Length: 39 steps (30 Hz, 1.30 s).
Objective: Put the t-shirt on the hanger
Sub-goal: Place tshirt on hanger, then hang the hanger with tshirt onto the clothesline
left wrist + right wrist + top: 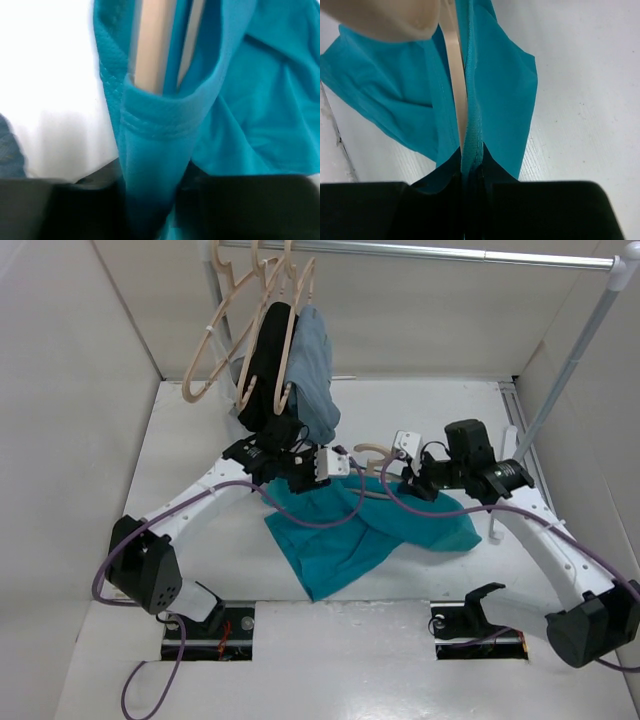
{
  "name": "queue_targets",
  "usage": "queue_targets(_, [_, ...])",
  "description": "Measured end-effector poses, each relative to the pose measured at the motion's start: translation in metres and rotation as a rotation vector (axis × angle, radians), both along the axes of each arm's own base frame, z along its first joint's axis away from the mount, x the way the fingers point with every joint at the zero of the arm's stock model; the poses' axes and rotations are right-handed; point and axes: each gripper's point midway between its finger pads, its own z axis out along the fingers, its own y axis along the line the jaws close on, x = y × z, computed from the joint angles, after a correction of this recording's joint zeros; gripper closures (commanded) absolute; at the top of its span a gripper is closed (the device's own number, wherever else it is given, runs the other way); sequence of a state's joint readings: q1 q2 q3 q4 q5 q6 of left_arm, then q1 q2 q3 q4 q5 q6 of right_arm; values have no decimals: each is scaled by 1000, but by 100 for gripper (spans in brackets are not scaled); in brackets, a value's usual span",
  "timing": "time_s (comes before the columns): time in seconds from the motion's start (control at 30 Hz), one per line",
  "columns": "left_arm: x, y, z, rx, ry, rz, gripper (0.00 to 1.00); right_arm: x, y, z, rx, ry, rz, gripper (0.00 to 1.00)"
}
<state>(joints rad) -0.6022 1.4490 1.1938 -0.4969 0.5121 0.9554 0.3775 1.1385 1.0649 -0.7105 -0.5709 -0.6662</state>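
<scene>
Teal t-shirt (350, 535) in a crumpled heap on the white desk (200, 440), in the middle, between the two arms. Pale hanger (372, 452) partly under the cloth, with its round hook poking out at the far edge of the heap.

Left end effector (348, 470) down at the far left edge of the heap, just beside the hook. From the left wrist: narrow, pinching a folded band of the t-shirt (150, 130) between its dark fingers (60, 210). Two beige bars of the hanger (152, 45) tucked inside that cloth, just above the pinch.

Right end effector (412, 485) on the other side of the hook, at the far right edge of the heap. From the right wrist: narrow too, squeezing a thin edge of the t-shirt (505, 100) in a tight gap. Slim strip of the hanger (455, 75) right beside that edge, touching the cloth.

Farther back, a metal rail (430, 252) across the top. Hanging from it: spare hangers (225, 330), a black garment (268, 350) and a grey-blue garment (315, 360), all well apart from the teal heap.
</scene>
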Motion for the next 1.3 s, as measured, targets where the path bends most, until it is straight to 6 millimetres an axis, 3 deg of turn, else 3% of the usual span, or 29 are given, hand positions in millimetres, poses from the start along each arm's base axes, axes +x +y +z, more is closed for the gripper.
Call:
queue_targets(0.03, [1, -2, 3, -14, -1, 10, 29, 0, -1, 2, 10, 4, -6, 100])
queue_targets(0.13, [2, -7, 11, -53, 3, 38, 0, -1, -9, 12, 40, -13, -48, 100])
queue_targets(0.33, [11, -12, 32, -154, 3, 164, 0, -12, -35, 44, 71, -42, -166, 100])
queue_targets(0.47, [20, -11, 36, -193, -4, 283, 0, -3, -51, 60, 53, 16, -256, 100])
queue_targets(0.57, [27, -5, 30, -187, -14, 371, 0, 4, -69, 55, 12, 84, -350, 100])
queue_targets(0.8, [26, 9, 15, -159, -17, 490, 0, 24, -159, 37, -134, 164, -790, 100])
queue_targets(0.93, [26, 13, 20, -176, -39, 513, 0, 26, -177, 49, -163, 130, -891, 100])
queue_targets(1.07, [23, 14, 18, -179, -41, 514, 0, 31, -177, 93, -95, 10, -915, 100])
queue_targets(1.3, [15, 15, 9, -171, -15, 494, 0, 30, -181, 231, 88, -333, -965, 100])
